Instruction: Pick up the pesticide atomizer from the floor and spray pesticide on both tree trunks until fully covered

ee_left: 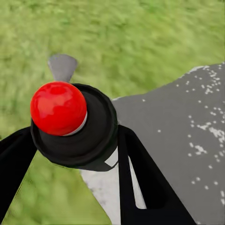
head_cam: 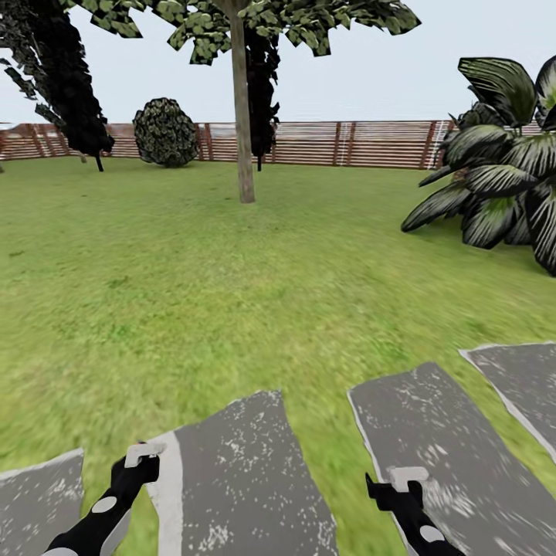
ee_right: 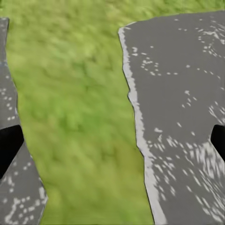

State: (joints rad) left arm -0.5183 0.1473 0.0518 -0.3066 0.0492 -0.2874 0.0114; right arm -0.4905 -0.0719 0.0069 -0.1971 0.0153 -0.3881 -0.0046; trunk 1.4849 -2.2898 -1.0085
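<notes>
Left tool [ee_left: 70,154]: pinching the pesticide atomizer [ee_left: 75,124], black body with a red ball top [ee_left: 58,108], one finger [ee_left: 150,183] on either side. In the head view this tool [head_cam: 131,463] hangs low over a grey paving slab [head_cam: 239,479].

Right tool [head_cam: 398,486]: fingers spread apart, nothing between them; a slab edge [ee_right: 136,126] runs below it, with a grass strip beside.

Ahead of both tools: open lawn [head_cam: 193,262], unobstructed as far as the tree trunk [head_cam: 242,116], which stands well apart from them. Brown slat fence [head_cam: 347,143] closes the far edge. Dark palm-like plant [head_cam: 502,170] ahead on the right tool's side; round bush [head_cam: 164,133] and dark trees [head_cam: 66,85] ahead on the left tool's side.

Pesticide on the trunk: cannot tell.
</notes>
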